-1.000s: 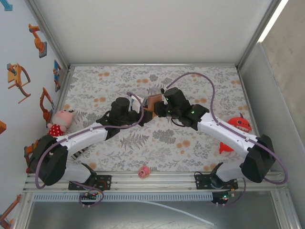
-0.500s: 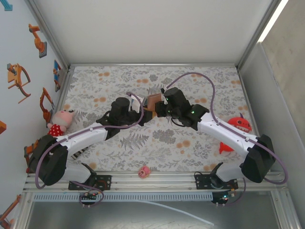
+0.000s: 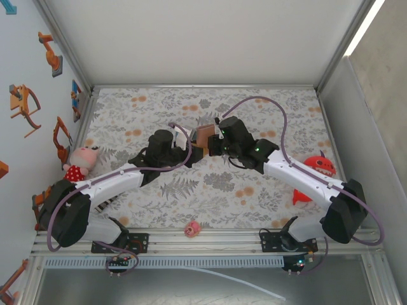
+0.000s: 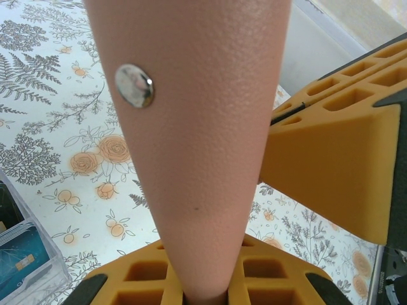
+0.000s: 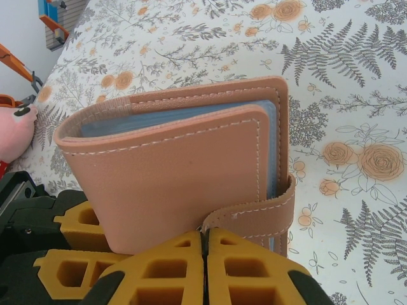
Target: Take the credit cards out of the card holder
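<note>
The tan-brown card holder point(image 3: 203, 135) hangs above the middle of the table between both arms. My left gripper point(image 4: 206, 279) is shut on one cover, whose metal snap stud point(image 4: 134, 84) faces the left wrist camera. My right gripper point(image 5: 205, 238) is shut on the tip of the holder's closing strap point(image 5: 254, 213), its yellow fingers point(image 5: 162, 270) pressed together. The card holder point(image 5: 172, 178) is folded, with pale blue pockets showing at its top edge. A teal credit card point(image 4: 22, 260) sits inside a clear plastic box at the lower left of the left wrist view.
A pink plush doll point(image 3: 79, 162) lies at the table's left edge and a red shark toy point(image 3: 316, 168) at the right. A small pink toy point(image 3: 192, 229) sits by the front rail. White walls enclose the floral tabletop point(image 3: 210, 184).
My right gripper's fingers have closed on the strap tip. Both arms and the card holder have stayed almost in place.
</note>
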Available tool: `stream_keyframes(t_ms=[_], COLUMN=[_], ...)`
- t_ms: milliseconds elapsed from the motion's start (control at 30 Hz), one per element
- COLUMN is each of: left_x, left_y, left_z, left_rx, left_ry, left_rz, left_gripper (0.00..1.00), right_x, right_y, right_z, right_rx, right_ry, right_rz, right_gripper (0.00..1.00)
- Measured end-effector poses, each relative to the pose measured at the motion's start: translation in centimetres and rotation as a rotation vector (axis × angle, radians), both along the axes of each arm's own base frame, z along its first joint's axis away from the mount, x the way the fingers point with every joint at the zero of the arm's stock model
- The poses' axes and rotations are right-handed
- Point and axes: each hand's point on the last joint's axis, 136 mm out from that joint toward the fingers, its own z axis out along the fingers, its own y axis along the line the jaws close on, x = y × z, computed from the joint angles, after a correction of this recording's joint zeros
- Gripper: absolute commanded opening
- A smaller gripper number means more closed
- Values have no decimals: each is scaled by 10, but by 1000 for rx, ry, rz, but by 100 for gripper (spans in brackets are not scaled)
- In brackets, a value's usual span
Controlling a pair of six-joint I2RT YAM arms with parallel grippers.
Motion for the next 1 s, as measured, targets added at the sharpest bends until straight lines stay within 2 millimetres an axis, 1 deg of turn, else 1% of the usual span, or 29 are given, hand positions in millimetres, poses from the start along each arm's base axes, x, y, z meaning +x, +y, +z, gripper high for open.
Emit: stream_keyframes(t_ms=[500, 733, 1000], left_x=[0, 0, 0], left_y=[-1, -1, -1], left_z=[2, 3, 4], left_rx=[-6, -7, -9], left_ry=[-7, -8, -9], left_rz=[-1, -2, -3], left_gripper=[5, 3, 2], right_x=[-2, -3, -4], right_y=[-2, -3, -4], right_z=[3, 4, 6], right_rx=[5, 10, 17], right_ry=[-8, -11, -17], right_rz=[-3, -2, -1], right_gripper=[6, 0, 0])
